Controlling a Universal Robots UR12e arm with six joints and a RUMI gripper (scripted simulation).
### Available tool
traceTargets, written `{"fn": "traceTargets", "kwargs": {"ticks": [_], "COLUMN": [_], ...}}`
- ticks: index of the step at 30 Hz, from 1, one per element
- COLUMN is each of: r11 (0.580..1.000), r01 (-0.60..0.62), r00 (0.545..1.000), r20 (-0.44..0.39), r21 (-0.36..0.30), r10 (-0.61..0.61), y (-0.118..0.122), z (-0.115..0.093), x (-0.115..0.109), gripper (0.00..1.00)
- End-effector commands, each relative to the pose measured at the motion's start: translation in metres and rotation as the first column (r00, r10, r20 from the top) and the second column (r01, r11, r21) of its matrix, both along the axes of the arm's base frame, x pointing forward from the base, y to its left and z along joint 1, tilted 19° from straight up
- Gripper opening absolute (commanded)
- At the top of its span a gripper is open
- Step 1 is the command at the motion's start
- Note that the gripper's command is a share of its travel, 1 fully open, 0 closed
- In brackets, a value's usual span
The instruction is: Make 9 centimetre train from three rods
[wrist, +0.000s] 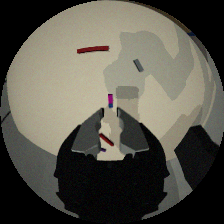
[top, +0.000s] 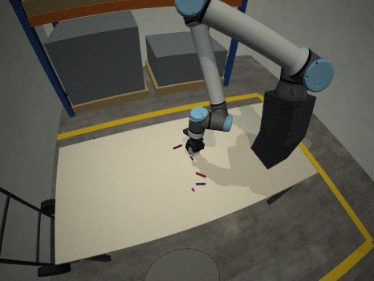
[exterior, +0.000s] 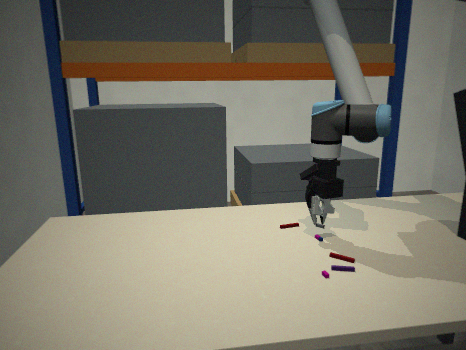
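Note:
My gripper (top: 191, 152) hangs just above the table, its fingers a little apart with nothing between them; it also shows in the exterior view (exterior: 319, 223) and the wrist view (wrist: 111, 116). Right below its tips lies a short magenta rod (wrist: 111, 99) with a tiny blue rod (wrist: 111, 106) touching its end, also seen in the top and exterior views (top: 192, 157) (exterior: 318, 237). A red rod (top: 177, 147) lies to the left. Another red rod (top: 201, 174), a purple rod (top: 201, 184) and a second magenta rod (top: 193, 189) lie nearer the front. A grey rod (wrist: 137, 64) lies ahead in shadow.
The robot's dark base (top: 282, 128) stands at the right of the mat. Grey boxes (top: 96, 56) on pallets and a blue rack stand behind it. A yellow line (top: 136, 118) borders the mat.

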State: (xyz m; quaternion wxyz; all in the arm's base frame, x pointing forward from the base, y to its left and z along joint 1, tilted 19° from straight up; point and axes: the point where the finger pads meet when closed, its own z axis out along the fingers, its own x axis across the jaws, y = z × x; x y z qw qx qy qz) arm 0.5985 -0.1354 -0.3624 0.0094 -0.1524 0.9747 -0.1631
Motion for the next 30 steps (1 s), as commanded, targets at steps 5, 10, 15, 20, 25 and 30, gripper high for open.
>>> {"fn": "traceTargets", "kwargs": {"ticks": [5, 10, 15, 20, 25, 30], "r11": [1.0, 1.0, 1.0, 1.0, 1.0, 1.0], "r01": [0.0, 0.0, 0.0, 0.0, 0.0, 0.0], "r00": [1.0, 1.0, 1.0, 1.0, 1.0, 1.0], "r20": [0.0, 0.0, 0.0, 0.0, 0.0, 0.0], "r21": [0.0, 0.0, 0.0, 0.0, 0.0, 0.0], "r10": [0.0, 0.0, 0.0, 0.0, 0.0, 0.0], "y": [0.01, 0.012, 0.013, 0.013, 0.013, 0.013], "z": [0.032, 0.038, 0.039, 0.039, 0.039, 0.039], "x": [-0.002, -0.002, -0.002, -0.002, -0.002, -0.002], "gripper": [0.14, 0.14, 1.0, 1.0, 1.0, 1.0]}}
